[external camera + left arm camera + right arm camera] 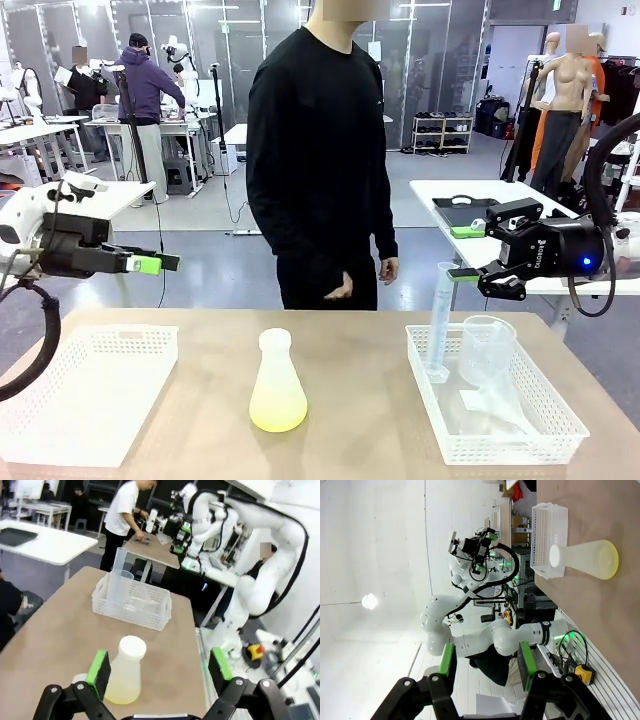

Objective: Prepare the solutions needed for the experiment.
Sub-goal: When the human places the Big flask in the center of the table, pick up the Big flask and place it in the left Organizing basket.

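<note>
Left gripper (158, 263) stands wide and empty above the table's left side, right gripper (463, 252) part-open and empty beside the measuring cylinder (440, 320), its white body print unreadable, while the solutions (277, 410) lie shallow in the frosted flask (275, 365) mid-table.

So the solutions (277, 418) are just a shallow pale-yellow layer in an upright frosted flask (275, 370), mid-worktop (360, 420).

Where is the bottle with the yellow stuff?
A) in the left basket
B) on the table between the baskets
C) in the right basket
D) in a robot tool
B: the flask stands upright on the table, between the left basket and the right basket.
</note>
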